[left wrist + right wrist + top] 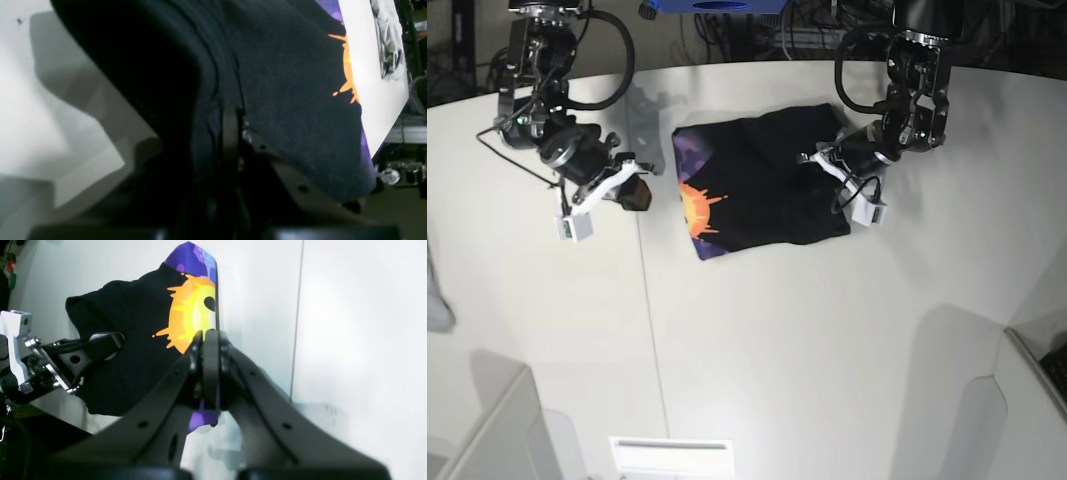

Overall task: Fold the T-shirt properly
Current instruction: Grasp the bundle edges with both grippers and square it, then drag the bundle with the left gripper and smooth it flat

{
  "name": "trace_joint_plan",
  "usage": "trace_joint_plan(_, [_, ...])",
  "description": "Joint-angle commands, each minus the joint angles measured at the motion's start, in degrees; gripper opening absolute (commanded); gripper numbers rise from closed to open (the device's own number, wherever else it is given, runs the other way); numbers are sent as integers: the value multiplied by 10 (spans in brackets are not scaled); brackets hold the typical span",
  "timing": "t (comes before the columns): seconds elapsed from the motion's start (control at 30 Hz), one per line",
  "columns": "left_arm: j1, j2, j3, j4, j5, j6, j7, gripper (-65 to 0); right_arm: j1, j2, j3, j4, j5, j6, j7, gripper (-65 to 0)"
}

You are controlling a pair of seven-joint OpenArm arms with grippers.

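Base view shows a wide white surface (pixel 757 340) filling most of the frame. Above centre lies the T-shirt (pixel 762 180) — black, folded into a rough rectangle, with a purple, orange and yellow print along its left edge. At upper right, the left arm's fingers (pixel 827 165) reach onto the shirt's right edge; the left wrist view shows them closed down on a bunched fold of black cloth (pixel 230 133). At upper left, the right arm's fingers (pixel 634 193) hang just left of the shirt, apart from it in this view. The right wrist view shows these fingers (pixel 206 340) pressed fully together; the printed edge (pixel 191 316) sits right behind the tips, and whether cloth is caught between them I cannot tell. Small white camera blocks hang from both wrists.
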Motion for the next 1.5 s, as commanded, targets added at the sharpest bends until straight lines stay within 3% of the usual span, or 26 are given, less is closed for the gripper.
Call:
trace_joint_plan(0.0, [1,-11,0,4,19,8,16,-650,0,4,3,11,10,5,11,-650])
trace_joint_plan(0.57, [-66,-112,166,4,20,8,16,-650,-41,-1,97,11,10,5,11,-650])
trace_joint_plan(0.87, [-174,-170,322,3,20,8,16,-650,-66,3,112,11,8,5,11,-650])
trace_joint_plan(1.1, [-264,-186,433,-1,20,5,16,-650,-69,0,141,8,5,5,12,-650])
trace_joint_plan(1.47, [-408,-183,595,-2,23,4,13,-650,-77,-1,193,6,5,5,11,-650])
